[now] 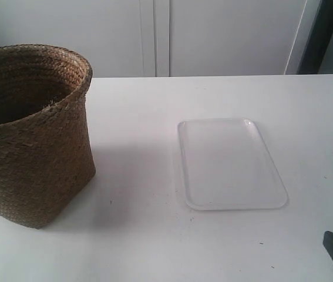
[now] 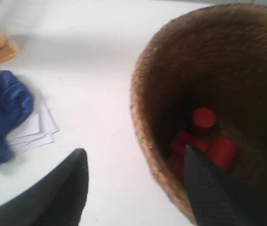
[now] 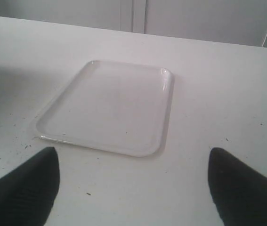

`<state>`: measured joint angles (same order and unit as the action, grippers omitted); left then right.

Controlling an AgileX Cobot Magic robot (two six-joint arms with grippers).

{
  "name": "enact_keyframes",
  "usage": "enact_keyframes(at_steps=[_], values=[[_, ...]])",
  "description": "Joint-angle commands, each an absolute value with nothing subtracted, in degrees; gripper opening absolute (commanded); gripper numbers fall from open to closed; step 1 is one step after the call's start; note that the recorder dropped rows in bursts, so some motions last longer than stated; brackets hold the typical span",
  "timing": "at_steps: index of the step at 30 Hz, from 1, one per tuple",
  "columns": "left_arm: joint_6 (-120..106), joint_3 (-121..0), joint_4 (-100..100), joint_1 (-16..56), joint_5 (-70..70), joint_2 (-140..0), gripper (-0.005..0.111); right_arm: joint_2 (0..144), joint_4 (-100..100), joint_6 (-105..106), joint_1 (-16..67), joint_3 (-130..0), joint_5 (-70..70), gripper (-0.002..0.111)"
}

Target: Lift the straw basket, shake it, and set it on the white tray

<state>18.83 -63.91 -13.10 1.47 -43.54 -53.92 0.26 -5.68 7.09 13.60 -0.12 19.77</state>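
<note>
Both my grippers are gaping empty: the left gripper (image 2: 134,153) is straddling the rim of the basket (image 2: 227,56), the right gripper (image 3: 131,155) is facing a short end of the tray (image 3: 107,106), toward the far edge of the worktop (image 1: 143,235).

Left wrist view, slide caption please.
Open left gripper straddling the rim of the straw basket, red cylinders inside, blue cloth nearby.

Basket (image 1: 34,147): coarse woven straw, rough and matt, with a braided rim. Tray (image 1: 231,167) looks like smooth white plastic, a faint sheen along its edge. Desk (image 1: 143,235): smooth, matt white, lightly speckled. Fingers (image 3: 22,190): black, matt, finely textured. Blue cloth (image 2: 4,110), soft and crumpled. Paper (image 2: 41,129), white and matt.
</note>
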Motion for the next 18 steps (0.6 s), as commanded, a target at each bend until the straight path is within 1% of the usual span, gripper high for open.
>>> enact_keyframes(at_steps=[1, 4, 10, 11, 15, 18], values=[[19.46, -64.75, -14.64, 1.30, -42.28, -58.00, 0.063, 0.00, -4.69, 7.60, 13.64, 0.00, 19.60, 0.080], [16.40, -64.75, -8.97, 1.30, -39.28, -60.87, 0.063, 0.00, -2.77, 7.85, 13.64, 0.00, 19.31, 0.080], [16.29, -64.75, -10.74, 1.30, -37.75, -68.01, 0.063, 0.00, -4.66, 7.15, 13.64, 0.00, 0.44, 0.080], [16.29, -64.75, -11.89, 1.30, -35.92, -68.62, 0.063, 0.00, -5.86, 5.45, 13.64, 0.00, -3.87, 0.080], [17.63, -64.75, -13.69, 1.30, -34.13, -71.48, 0.063, 0.00, -8.12, -2.50, 13.64, 0.00, -13.05, 0.080], [18.03, -64.75, -11.85, 1.30, -34.38, -73.66, 0.063, 0.00, -8.78, -16.42, 13.64, 0.00, -14.42, 0.080]])
